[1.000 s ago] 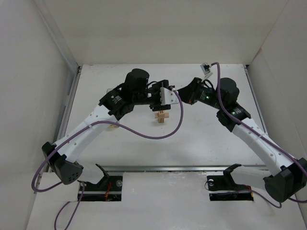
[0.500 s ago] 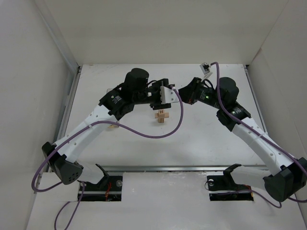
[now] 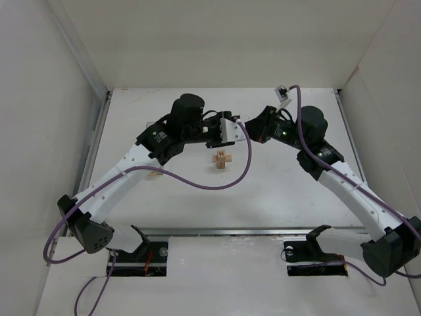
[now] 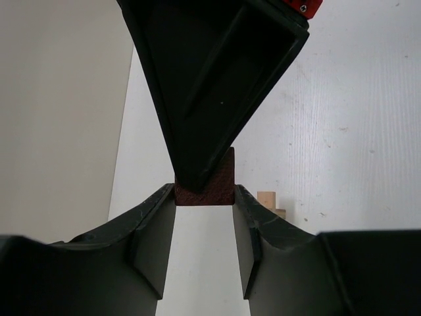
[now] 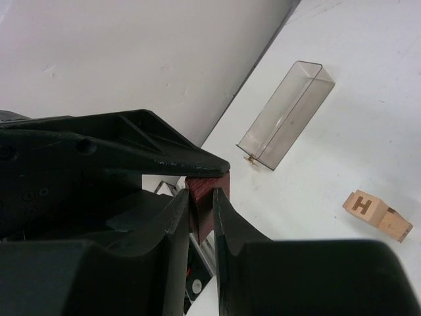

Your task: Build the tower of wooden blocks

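Note:
A small stack of light-tan wooden bars (image 3: 222, 159), its top block marked H, stands mid-table. It also shows in the right wrist view (image 5: 376, 214) and partly in the left wrist view (image 4: 266, 199). A dark reddish-brown block (image 4: 222, 189) is held in the air behind and above the stack. My left gripper (image 3: 230, 126) has its fingertips (image 4: 170, 197) against both sides of the block. My right gripper (image 3: 248, 129) is also shut on it (image 5: 212, 184), from the opposite side. The two grippers meet tip to tip.
A clear rectangular plastic box (image 5: 286, 115) lies on the table to the left of the stack, with a small tan piece at its near end. White walls enclose the table on the left, back and right.
Both grippers, joined at the dark block, have stayed practically where they were.

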Available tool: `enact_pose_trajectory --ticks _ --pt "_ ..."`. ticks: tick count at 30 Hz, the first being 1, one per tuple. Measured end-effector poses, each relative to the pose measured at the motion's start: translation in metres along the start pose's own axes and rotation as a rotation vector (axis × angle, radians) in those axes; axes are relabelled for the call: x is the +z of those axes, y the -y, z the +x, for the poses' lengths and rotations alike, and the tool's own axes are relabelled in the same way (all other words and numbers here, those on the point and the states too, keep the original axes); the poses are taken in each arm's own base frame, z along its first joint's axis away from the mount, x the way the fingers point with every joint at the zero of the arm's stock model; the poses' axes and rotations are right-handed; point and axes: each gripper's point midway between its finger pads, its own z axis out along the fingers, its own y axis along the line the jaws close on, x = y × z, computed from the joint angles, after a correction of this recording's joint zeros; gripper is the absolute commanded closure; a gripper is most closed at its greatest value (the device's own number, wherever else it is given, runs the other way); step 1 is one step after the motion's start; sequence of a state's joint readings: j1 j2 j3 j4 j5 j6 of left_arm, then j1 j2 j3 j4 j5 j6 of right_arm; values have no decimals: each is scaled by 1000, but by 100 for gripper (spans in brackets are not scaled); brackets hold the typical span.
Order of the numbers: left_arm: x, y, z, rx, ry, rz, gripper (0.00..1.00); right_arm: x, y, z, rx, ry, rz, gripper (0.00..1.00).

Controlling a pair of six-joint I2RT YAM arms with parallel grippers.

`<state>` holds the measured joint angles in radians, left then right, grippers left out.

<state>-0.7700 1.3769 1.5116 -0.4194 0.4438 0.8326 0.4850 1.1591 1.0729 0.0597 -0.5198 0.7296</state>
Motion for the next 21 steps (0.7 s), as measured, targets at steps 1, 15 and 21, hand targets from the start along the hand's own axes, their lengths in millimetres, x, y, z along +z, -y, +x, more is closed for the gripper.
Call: enact_pose_trajectory --ticks 1,15,21 --pt "0 0 0 -1 0 1 65 0 0 0 0 1 1 100" --pt "-9 4 17 -27 -73 32 100 2 26 12 13 -37 100 20" --pt "-9 5 47 -79 -187 69 100 -27 49 -5 10 56 286 20"
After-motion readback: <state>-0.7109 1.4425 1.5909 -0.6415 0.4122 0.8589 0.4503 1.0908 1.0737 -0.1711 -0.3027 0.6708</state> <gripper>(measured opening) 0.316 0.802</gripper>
